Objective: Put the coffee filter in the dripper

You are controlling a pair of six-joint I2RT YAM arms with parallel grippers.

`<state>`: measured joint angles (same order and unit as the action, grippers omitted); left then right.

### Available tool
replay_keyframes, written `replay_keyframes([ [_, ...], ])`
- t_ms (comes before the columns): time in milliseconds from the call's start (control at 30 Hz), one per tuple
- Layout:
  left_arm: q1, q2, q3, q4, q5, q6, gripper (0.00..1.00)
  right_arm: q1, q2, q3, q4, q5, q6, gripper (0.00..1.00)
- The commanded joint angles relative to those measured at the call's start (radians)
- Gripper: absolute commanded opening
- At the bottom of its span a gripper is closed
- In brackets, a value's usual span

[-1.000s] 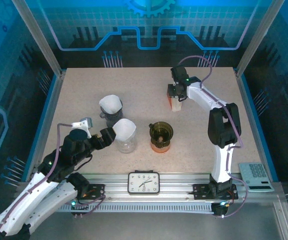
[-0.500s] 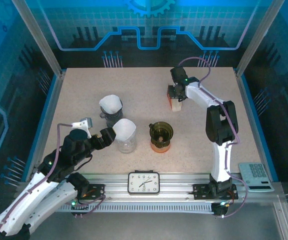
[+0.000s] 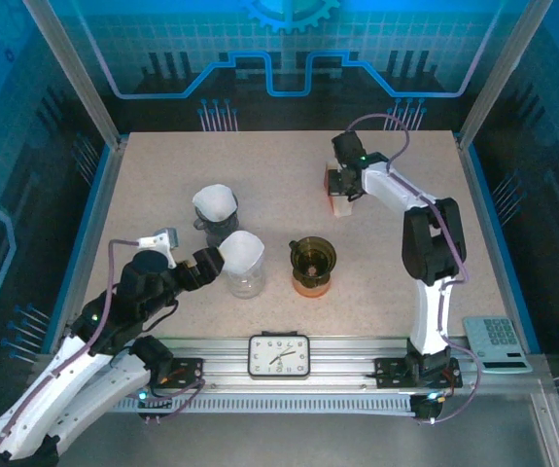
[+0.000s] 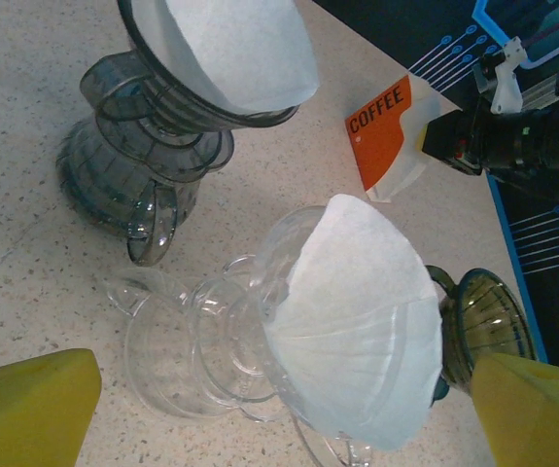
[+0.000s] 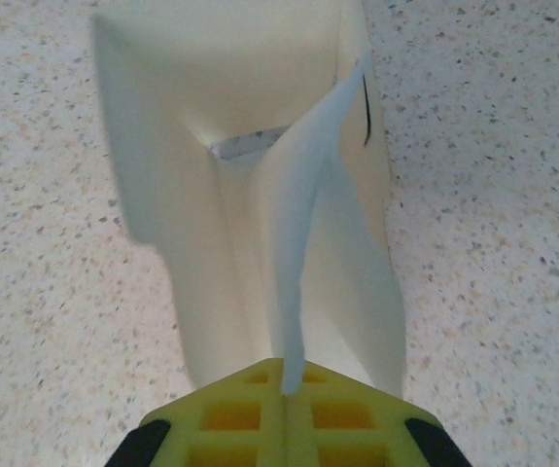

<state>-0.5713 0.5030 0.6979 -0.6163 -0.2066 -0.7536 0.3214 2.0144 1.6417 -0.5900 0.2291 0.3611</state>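
- The right gripper (image 5: 284, 381) sits at the far right-centre of the table. Its jaws are pressed together on the upper edge of a coffee filter (image 5: 303, 233), which stands in the open filter pack (image 5: 177, 185).
- The left gripper (image 4: 279, 413) is at the near left with its jaws wide apart, facing a clear dripper (image 4: 211, 341) already lined with paper. It holds nothing.
- We judge the filter light, thin and limp. It creases and tears easily, and neighbouring sheets may cling to it.
- We pinch it at the upper edge only, then carry it to the empty amber dripper (image 3: 312, 263) at near centre.
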Motion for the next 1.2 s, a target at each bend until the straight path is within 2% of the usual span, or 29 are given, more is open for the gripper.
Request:
replay_keyframes([
  [0, 0.008, -0.005, 0.041, -0.01, 0.024, 0.038, 0.99, 0.016, -0.135, -0.061, 0.013, 0.022, -0.006, 0.0],
  [367, 0.008, 0.002, 0.073, -0.003, 0.065, 0.081, 0.99, 0.07, -0.571, -0.325, -0.036, -0.011, 0.02, 0.0],
  [500, 0.007, 0.019, 0.088, -0.001, 0.093, 0.107, 0.99, 0.126, -0.735, -0.352, -0.139, -0.005, 0.011, 0.0],
  [633, 0.008, 0.051, 0.099, 0.016, 0.122, 0.128, 0.99, 0.189, -0.829, -0.314, -0.295, -0.009, 0.005, 0.0],
  [833, 0.007, 0.108, 0.112, 0.048, 0.194, 0.145, 0.99, 0.257, -0.856, -0.189, -0.533, -0.123, 0.004, 0.0],
  [1167, 0.006, 0.161, 0.104, 0.061, 0.297, 0.165, 0.99, 0.419, -0.671, 0.013, -0.794, -0.177, 0.006, 0.0],
])
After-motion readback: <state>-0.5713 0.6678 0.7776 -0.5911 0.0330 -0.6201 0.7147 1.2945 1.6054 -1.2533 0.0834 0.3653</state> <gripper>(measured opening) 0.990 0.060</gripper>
